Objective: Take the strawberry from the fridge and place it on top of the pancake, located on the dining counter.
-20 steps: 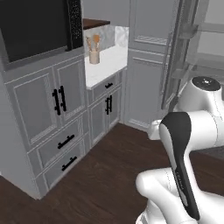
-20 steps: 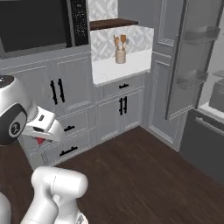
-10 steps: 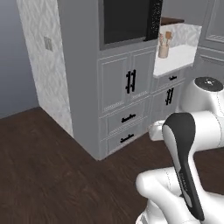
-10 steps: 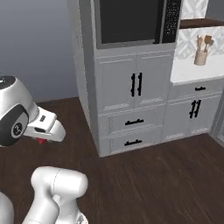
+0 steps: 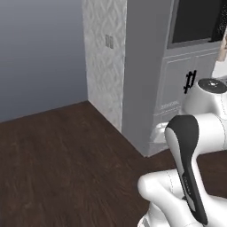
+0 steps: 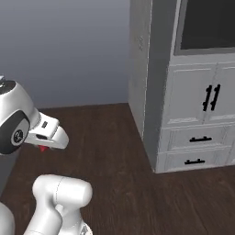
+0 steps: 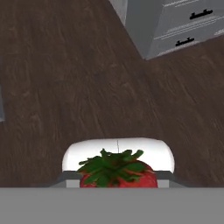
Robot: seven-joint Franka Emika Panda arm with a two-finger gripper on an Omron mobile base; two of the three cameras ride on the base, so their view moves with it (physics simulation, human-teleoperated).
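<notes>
The strawberry (image 7: pixel 117 171), red with a green leafy top, sits at the bottom of the hand view, and my gripper (image 7: pixel 117 179) is shut on it. In the right base view the gripper (image 6: pixel 44 146) hangs at the left over the dark wood floor, and a small red bit of the strawberry (image 6: pixel 43 148) shows under the white hand. The fridge and the pancake are out of view, and the dining counter just shows at the left edge.
Tall grey panelled cabinets (image 6: pixel 197 128) with black handles stand at the right, a dark built-in oven (image 6: pixel 206 25) above them. The wall beside their end panel is patterned (image 5: pixel 104 57). A plain grey wall (image 6: pixel 69 50) lies behind. Dark wood floor (image 5: pixel 57 164) spreads to the left.
The whole picture has shifted: the base has turned, the fridge has left the views and the cabinets have slid right. The gripper keeps its hold on the strawberry.
</notes>
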